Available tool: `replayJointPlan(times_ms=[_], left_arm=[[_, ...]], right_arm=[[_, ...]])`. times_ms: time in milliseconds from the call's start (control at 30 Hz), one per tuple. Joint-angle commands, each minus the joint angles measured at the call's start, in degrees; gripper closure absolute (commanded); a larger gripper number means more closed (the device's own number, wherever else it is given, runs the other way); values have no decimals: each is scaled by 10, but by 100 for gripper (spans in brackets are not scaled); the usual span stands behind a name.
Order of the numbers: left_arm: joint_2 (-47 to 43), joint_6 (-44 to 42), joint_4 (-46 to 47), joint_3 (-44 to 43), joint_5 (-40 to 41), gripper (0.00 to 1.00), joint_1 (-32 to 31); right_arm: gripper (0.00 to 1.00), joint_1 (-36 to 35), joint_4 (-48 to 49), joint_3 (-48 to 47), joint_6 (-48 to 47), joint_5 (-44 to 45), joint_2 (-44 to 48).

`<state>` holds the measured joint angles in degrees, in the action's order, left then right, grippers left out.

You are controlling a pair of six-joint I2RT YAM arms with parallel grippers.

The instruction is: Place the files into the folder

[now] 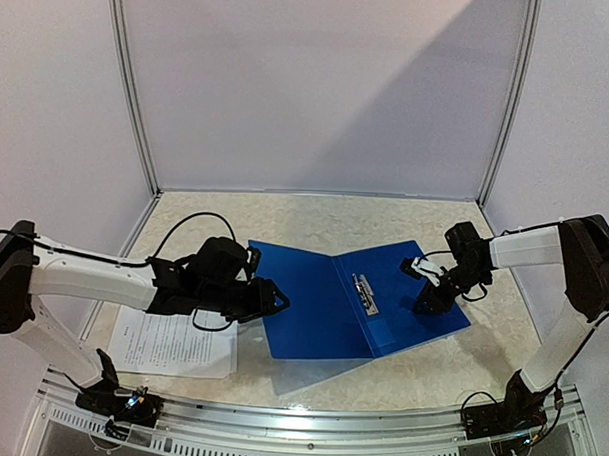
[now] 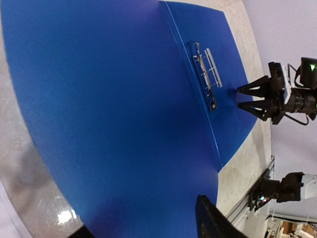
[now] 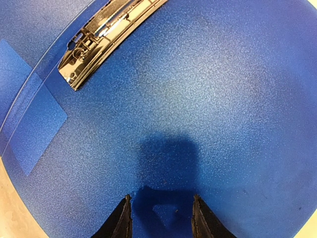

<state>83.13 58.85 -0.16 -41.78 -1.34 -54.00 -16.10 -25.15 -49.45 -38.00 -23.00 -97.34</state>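
Note:
The blue folder lies open on the table, with its metal clip beside the centre fold. The files, white printed sheets, lie at the front left, partly under my left arm. My left gripper is open at the left edge of the folder's left half; in the left wrist view its fingers stand wide apart over the blue sheet. My right gripper is open and empty, just above the folder's right half, to the right of the clip.
White enclosure walls with metal posts close in the back and sides. A metal rail runs along the near edge by the arm bases. A black cable loops behind my left arm. Marbled tabletop shows behind the folder.

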Motion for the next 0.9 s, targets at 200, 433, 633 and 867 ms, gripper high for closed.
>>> replayJointPlan(times_ms=[200, 433, 633, 867], left_arm=[[101, -70, 4, -115, -16, 98, 25], [184, -115, -27, -205, -43, 100, 74], [261, -153, -65, -283, -92, 78, 100], [217, -176, -153, -312, -25, 39, 101]], right_arm=[[59, -3, -67, 17, 5, 34, -24], [58, -3, -92, -11, 9, 27, 9], [56, -3, -122, -45, 14, 9, 63], [55, -7, -146, -77, 31, -48, 99]])
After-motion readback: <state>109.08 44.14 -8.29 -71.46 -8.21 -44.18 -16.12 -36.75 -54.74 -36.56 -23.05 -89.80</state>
